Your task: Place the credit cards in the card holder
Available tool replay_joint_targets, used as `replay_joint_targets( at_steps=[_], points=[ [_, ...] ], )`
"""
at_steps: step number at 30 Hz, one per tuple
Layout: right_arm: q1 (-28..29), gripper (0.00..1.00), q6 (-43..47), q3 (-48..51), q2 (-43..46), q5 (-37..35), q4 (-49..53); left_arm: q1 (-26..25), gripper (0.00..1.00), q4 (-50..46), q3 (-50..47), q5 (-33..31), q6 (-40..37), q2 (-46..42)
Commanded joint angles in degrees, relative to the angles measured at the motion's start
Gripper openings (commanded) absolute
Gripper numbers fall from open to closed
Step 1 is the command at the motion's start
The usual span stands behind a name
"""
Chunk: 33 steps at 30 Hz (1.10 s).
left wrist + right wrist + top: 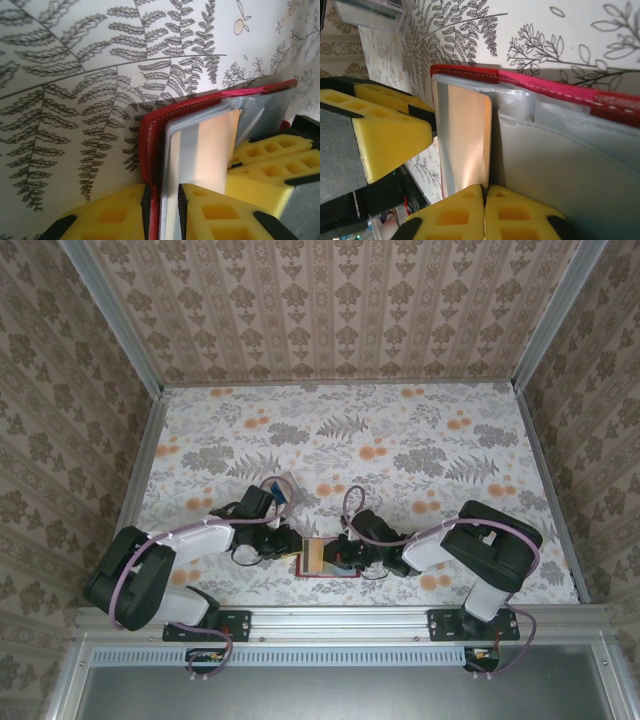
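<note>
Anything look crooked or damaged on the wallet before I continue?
Nothing stands out. The tan card sits square in a clear pocket of the open red card holder, no bends or tears visible. The left gripper is partly open over its edge.

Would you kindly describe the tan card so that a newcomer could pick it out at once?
On the floral table, near the middle of the front edge, a red card holder lies open. On its left half sits the tan card, the only plain tan rectangle among pale clear pockets.
</note>
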<state>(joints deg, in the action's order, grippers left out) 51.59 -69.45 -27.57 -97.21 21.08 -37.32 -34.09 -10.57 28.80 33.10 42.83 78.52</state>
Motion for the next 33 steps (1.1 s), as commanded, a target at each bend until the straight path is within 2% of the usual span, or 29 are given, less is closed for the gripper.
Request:
replay_joint_targets(
  at_steps=[1, 3, 6, 11, 15, 23, 33],
  points=[
    [1.2, 0.18, -1.1, -3.0, 1.0, -4.1, 3.2, -1.2, 0.24, 0.3, -1.8, 3.4, 3.8, 0.7],
    [1.2, 0.23, 0.0, -2.9, 3.1, -4.6, 6.8, -1.1, 0.25, -0.7, -1.5, 3.3, 3.3, 0.4],
    [1.2, 0.33, 4.2, -4.1, 7.9, -6.1, 17.7, -0.8, 0.27, -2.7, -0.8, 2.8, 2.5, -0.6],
    [1.1, 0.43, 10.5, -5.7, 17.1, -12.5, 36.8, -0.6, 0.28, -3.3, -1.1, 2.4, 2.3, -2.8],
    [0.8, 0.50, 12.3, -6.1, 23.7, -17.3, 47.0, -0.6, 0.29, -3.0, -1.4, 3.0, 2.6, -2.7],
    [-0.1, 0.54, 15.2, -7.0, 26.3, -23.7, 57.7, -1.1, 0.42, -5.0, -0.8, 2.5, 0.8, -1.7],
    [-0.2, 0.56, 19.2, -10.8, 26.7, -29.3, 66.6, -2.9, 0.43, -4.5, 1.1, 1.3, 1.1, 1.3]
  ],
)
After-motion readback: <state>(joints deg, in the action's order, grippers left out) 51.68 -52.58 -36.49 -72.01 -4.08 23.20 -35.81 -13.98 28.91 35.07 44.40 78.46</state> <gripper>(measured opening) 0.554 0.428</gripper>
